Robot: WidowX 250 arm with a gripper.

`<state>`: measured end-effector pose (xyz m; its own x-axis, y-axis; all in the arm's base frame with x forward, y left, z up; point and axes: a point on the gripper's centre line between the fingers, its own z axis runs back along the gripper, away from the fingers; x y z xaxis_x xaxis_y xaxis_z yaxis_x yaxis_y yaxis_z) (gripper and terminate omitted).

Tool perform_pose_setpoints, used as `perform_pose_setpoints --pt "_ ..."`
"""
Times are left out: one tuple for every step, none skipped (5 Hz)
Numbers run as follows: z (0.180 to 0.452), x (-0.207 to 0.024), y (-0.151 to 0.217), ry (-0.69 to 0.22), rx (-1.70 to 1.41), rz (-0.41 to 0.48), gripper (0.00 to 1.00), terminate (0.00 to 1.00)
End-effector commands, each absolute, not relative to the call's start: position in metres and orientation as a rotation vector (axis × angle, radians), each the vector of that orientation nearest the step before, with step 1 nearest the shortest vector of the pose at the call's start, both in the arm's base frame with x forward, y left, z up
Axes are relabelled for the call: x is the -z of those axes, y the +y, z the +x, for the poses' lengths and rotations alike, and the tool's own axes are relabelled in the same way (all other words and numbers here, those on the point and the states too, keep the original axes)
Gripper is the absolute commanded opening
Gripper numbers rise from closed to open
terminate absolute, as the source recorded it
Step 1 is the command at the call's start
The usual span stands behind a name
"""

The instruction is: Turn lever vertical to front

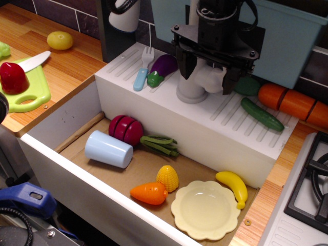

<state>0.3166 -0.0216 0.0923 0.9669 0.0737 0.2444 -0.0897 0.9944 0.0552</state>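
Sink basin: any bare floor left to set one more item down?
Yes. Bare cardboard floor sits between the green beans, corn and banana. A thin strip runs between the blue cup and the front wall. The plate, carrot and corn crowd the front right.

Black arm descends vertically from top; claw (210, 77) points down, fingers (187, 65) spread apart.

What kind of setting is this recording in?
Most likely a toy play kitchen: a white sink basin holding plastic food like a banana and corn, with a stove burner beside it.
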Motion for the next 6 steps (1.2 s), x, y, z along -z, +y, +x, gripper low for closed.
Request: perform_pose_setpoints --pt "0.317 -0.092 -0.022 -0.245 -0.083 0.066 1.00 0.00" --pt "0.327 -0.097 -0.025 -0.295 -0.063 0.071 1.00 0.00" --pt "0.336 -0.103 -0.027 -0.360 -0.045 0.097 1.00 0.00" --pt "0.347 -0.112 -0.031 -0.377 -0.045 0.092 1.00 0.00" --pt "0.358 -0.116 -0.034 -0.386 -0.047 0.081 1.00 0.00" --pt "0.367 -0.117 -0.034 -0.389 -0.039 0.070 1.00 0.00"
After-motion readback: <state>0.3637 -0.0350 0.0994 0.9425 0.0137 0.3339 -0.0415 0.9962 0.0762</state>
